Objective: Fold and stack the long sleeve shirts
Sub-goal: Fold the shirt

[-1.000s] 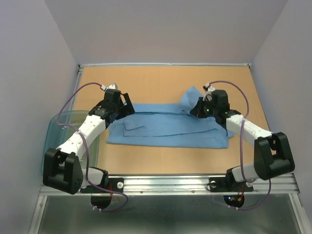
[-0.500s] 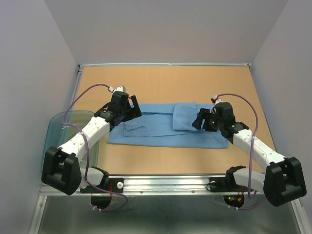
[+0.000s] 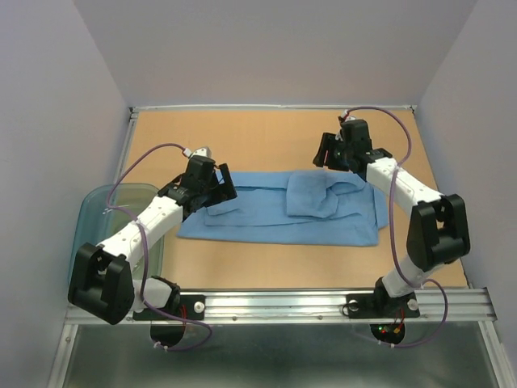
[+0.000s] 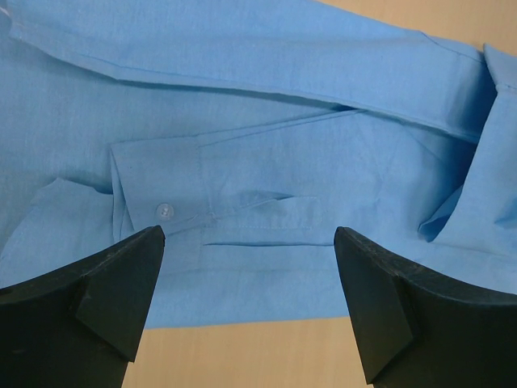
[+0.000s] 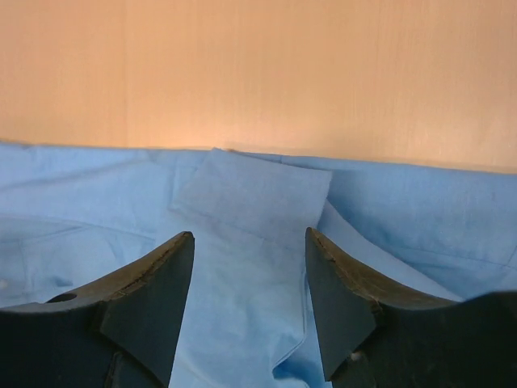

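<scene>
Right arm (image 3: 396, 182) has swung up from the lower right of the cloth, and the right jaws now hang spread and empty over the far edge of the light blue shirt (image 3: 275, 217), upper right of centre in the overhead view. Left arm (image 3: 153, 218) has hardly budged; the left jaws stand spread above a buttoned cuff (image 4: 161, 208) at the shirt's left end, gripping nothing. Shirt lies flat across the middle of the tan surface (image 3: 266, 133), one sleeve folded over its right half. Clear bluish tub (image 3: 95, 212) sits at the left edge
</scene>
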